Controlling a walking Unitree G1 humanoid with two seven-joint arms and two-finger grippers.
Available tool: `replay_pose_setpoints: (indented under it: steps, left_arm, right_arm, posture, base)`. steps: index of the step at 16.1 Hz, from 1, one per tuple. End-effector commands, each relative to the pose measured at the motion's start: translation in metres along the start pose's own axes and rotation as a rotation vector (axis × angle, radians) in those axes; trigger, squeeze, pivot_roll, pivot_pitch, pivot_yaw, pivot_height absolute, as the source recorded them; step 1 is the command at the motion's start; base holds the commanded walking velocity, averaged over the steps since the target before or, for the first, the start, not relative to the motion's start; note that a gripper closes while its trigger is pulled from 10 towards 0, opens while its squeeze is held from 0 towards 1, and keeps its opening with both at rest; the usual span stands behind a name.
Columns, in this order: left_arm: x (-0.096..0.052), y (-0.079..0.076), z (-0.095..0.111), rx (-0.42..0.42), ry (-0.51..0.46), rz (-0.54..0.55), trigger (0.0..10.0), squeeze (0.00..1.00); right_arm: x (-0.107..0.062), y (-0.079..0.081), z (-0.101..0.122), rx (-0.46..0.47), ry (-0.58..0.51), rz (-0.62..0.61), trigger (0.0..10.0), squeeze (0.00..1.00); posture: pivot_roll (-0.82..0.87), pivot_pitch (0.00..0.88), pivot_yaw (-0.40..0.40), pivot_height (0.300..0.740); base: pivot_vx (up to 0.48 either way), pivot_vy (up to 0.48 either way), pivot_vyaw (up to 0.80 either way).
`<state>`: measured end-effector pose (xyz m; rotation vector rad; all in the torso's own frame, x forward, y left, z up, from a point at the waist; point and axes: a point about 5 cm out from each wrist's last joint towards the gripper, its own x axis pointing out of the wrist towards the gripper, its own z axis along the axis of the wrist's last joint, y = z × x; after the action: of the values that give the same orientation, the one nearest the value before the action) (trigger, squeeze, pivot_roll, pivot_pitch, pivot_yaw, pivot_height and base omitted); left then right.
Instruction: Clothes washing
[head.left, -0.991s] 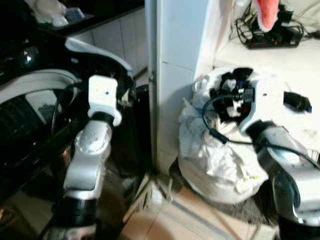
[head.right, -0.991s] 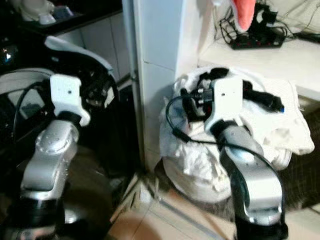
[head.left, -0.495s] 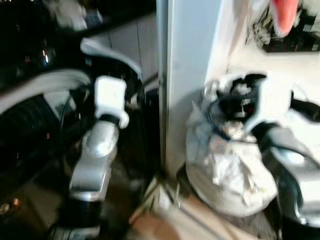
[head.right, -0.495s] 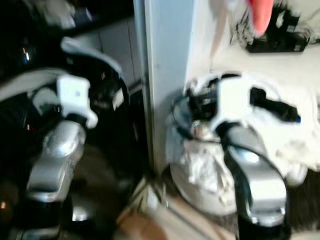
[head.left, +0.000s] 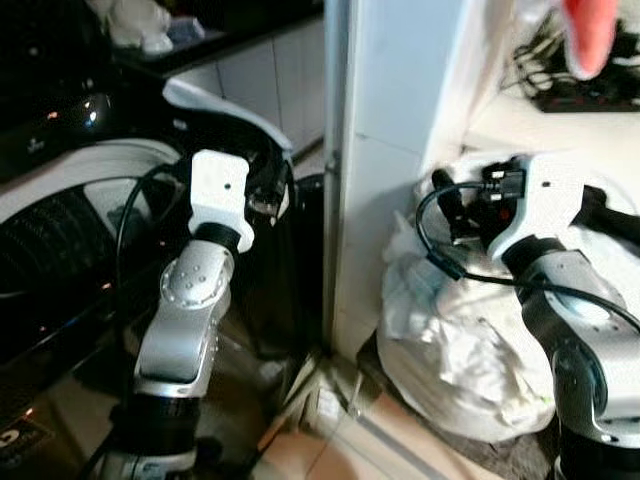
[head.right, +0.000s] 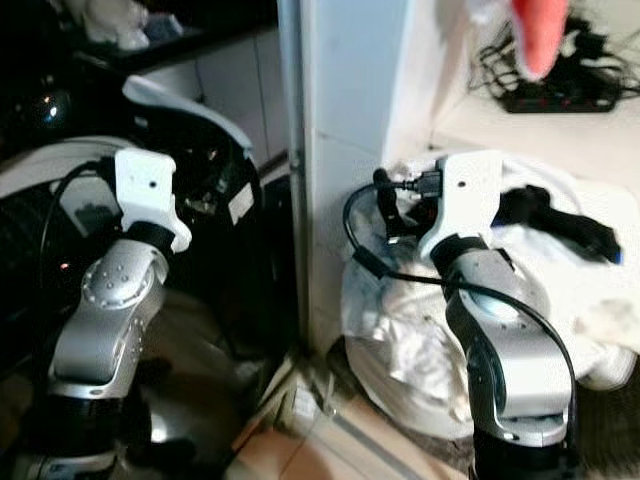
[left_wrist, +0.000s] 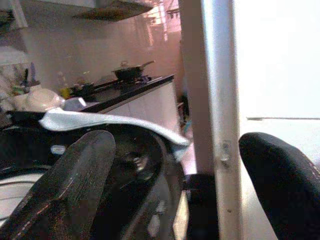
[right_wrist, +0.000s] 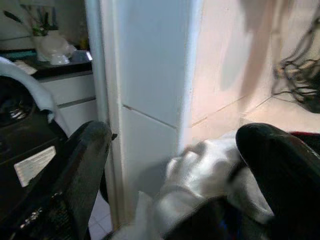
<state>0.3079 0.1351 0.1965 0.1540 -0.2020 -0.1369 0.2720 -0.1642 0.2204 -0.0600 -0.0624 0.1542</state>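
Silver arms, white wrist blocks, looping black cables, seemingly black-fingered grippers.

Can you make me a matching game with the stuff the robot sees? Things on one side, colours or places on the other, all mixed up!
Things:
1. pile of clothes
2. power strip
3. pan
4. left pincer

Places or colours:
A. on the stove at the back
B. white, heaped on the floor beside the tiled pillar
C. open, in front of the dark washing machine
D. black, up on the pale ledge with tangled cables

Pairs: 1-B, 2-D, 3-A, 4-C
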Motion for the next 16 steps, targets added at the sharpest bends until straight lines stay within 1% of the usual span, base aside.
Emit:
replay_pose_setpoints:
  steps: [1,5,10,16]
  left_arm:
    - [0.001,0.003,0.003,-0.001,-0.004,0.012,10.0,0.0]
    - [0.001,0.004,0.002,-0.009,-0.003,0.018,10.0,0.0]
    - [0.002,0.003,0.002,-0.014,0.001,0.014,10.0,0.0]
    - [0.004,0.001,0.002,-0.019,0.001,0.004,10.0,0.0]
  right_arm:
    - [0.002,0.001,0.003,0.002,-0.016,0.008,10.0,0.0]
    - [0.003,0.0,0.004,0.004,-0.017,0.008,10.0,0.0]
    - [0.004,-0.007,0.007,-0.01,-0.015,-0.018,10.0,0.0]
    - [0.004,-0.01,0.008,-0.018,-0.014,-0.026,10.0,0.0]
  posture:
    - [-0.01,0.0,0.03,0.74]
    - [-0.01,0.0,0.029,0.74]
    - [-0.02,0.0,0.035,0.74]
    - [-0.02,0.0,0.039,0.74]
  base:
    - [0.24,0.0,0.0]
    - [0.0,0.0,0.0]
    - [0.0,0.0,0.0]
    - [0.0,0.0,0.0]
